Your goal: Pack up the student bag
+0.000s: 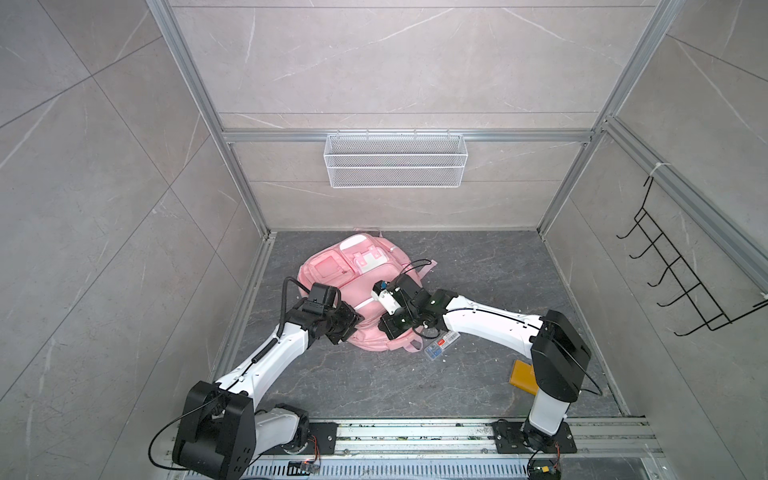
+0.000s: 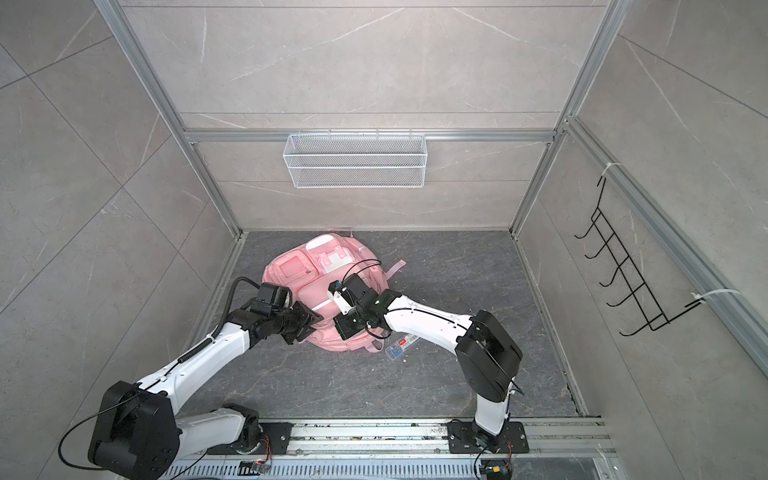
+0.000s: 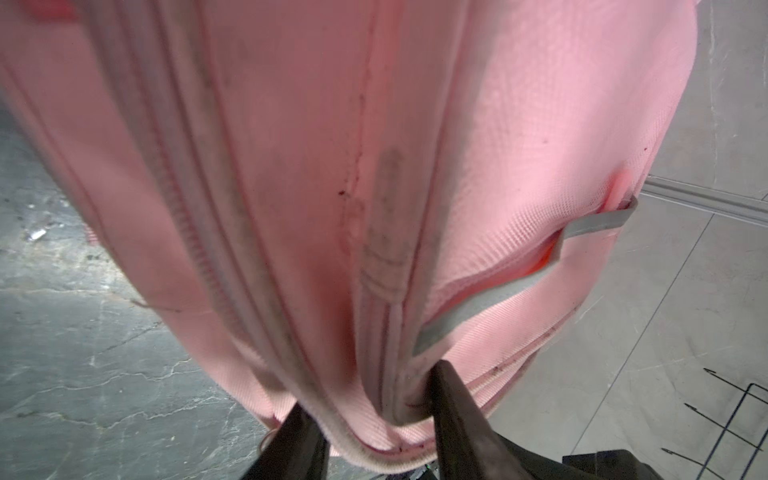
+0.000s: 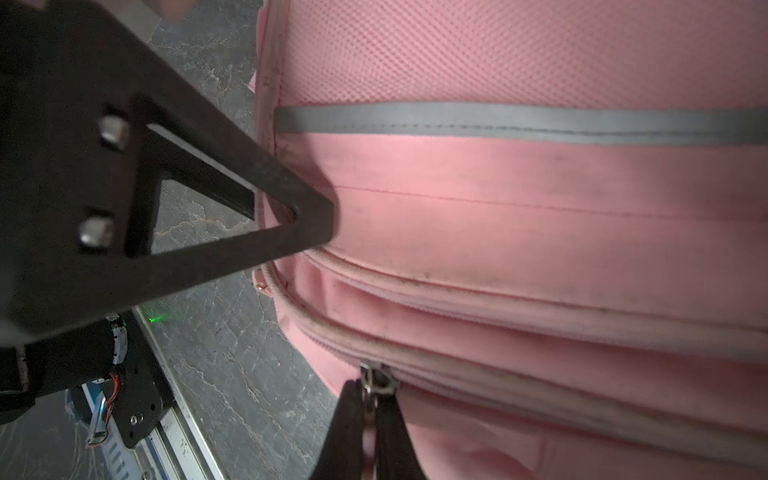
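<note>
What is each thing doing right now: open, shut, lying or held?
large soft pink fabric backpack, lying on the floor, front pockets up
left gripper, shut on the backpack's edge
right gripper, shut on the small metal zip pull
clear plastic pencil box, lying beside the backpack
flat yellow rectangular thing, lying partly under the right arm
white wire mesh basket, hanging on the back wall

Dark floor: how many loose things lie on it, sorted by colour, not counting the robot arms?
Pink: 1, the student bag
Blue and clear: 1, a small case
Orange-yellow: 1, a flat item
Total: 3
</note>
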You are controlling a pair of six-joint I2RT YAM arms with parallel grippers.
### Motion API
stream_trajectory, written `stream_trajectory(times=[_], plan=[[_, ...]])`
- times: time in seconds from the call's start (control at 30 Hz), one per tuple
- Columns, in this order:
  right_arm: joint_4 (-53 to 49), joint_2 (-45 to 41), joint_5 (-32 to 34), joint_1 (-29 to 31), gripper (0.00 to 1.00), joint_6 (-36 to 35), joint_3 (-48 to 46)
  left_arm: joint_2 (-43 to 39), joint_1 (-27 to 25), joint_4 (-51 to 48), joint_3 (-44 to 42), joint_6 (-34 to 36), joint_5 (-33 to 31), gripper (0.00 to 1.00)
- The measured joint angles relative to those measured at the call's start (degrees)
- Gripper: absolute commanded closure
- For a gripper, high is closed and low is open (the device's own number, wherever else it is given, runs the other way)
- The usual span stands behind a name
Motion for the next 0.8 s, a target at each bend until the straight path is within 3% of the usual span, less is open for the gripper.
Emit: stream_trajectory(times=[0.13, 0.17, 0.8], plan=[[-0.3, 0.5, 0.1, 0.0, 1.0, 0.0, 0.0, 0.5, 0.0, 0.9, -0.5, -1.1, 0.0, 0.98], [-0.4, 0.7, 0.1, 0.0, 1.0, 0.0, 0.0, 0.7, 0.0, 0.9, -0.5, -1.0, 0.0, 1.0], [-0.8, 0.1, 2.3, -2.3, 1.0, 2.0, -1.2, 2.8, 1.1, -1.5, 2.8, 3.1, -1.2, 1.0]])
